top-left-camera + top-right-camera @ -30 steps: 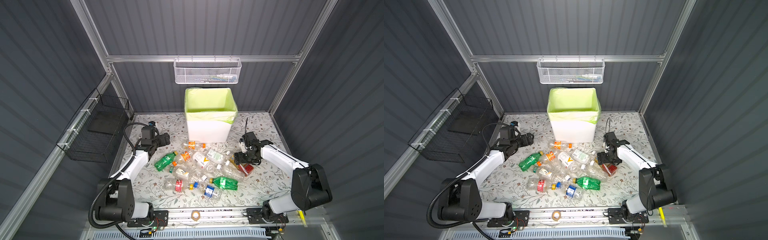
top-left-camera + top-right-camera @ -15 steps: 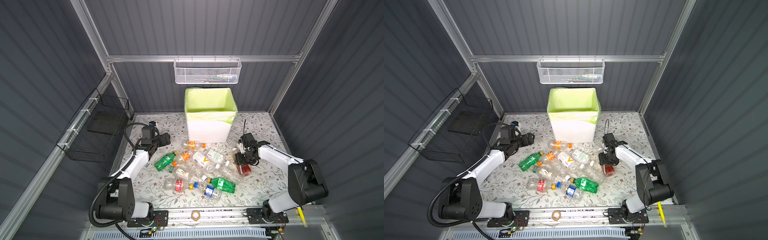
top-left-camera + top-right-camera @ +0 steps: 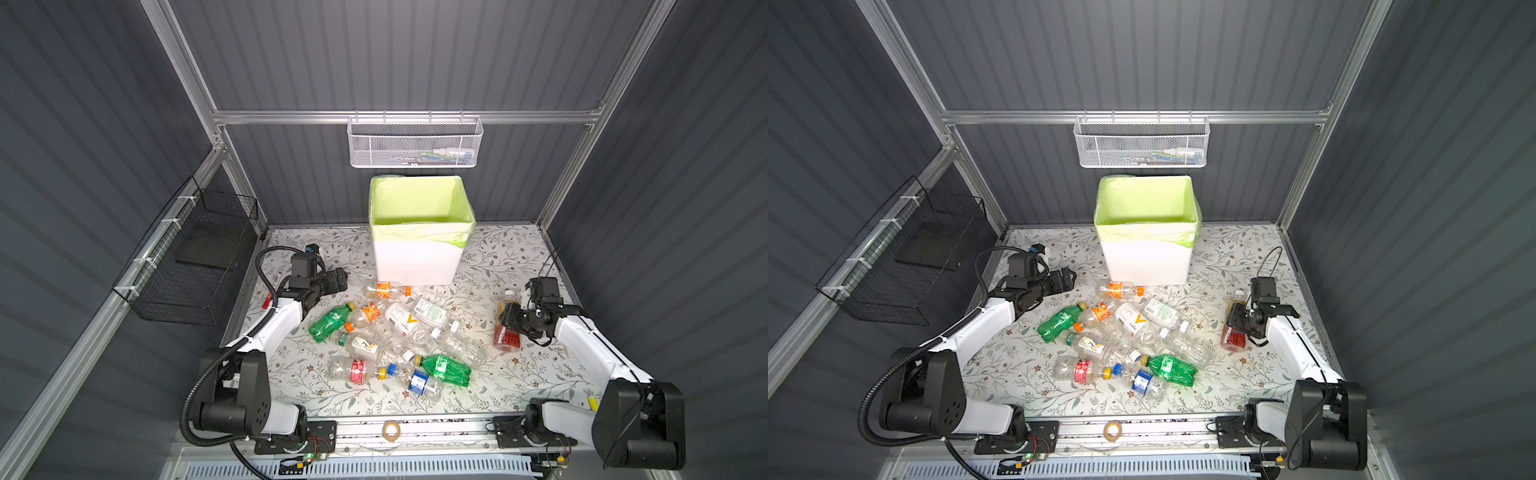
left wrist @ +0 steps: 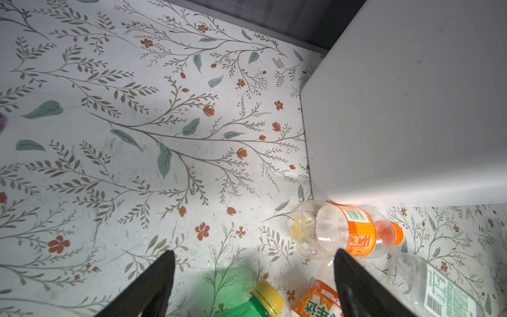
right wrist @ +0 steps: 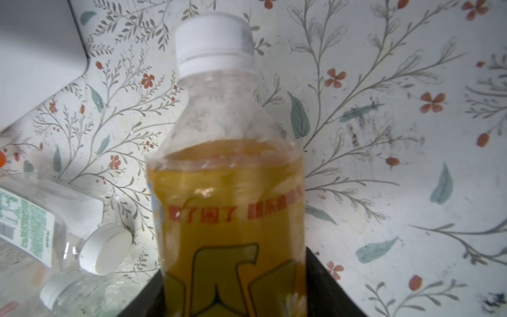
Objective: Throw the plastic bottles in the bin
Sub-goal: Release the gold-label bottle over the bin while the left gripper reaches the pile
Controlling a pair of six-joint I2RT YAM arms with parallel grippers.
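From the bottle pile (image 3: 399, 336), we find the bin (image 3: 415, 262) blocking twelve o'clock, an orange-labelled bottle (image 3: 384, 289) just beside its foot, and a white-capped bottle (image 3: 508, 338) at three. Bare mat (image 3: 494, 266) lies open at two and six o'clock.

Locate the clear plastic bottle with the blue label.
The blue-labelled clear bottle lies at the pile's front edge in a top view, left of the nearer green bottle.

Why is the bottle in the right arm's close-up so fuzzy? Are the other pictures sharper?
Right wrist view: the white-capped bottle sits very near the lens, so its label is soft while the floral mat behind looks sharper. Left wrist view: the orange-label bottle is crisp. Both top views: sharp, mat bright, walls dark.
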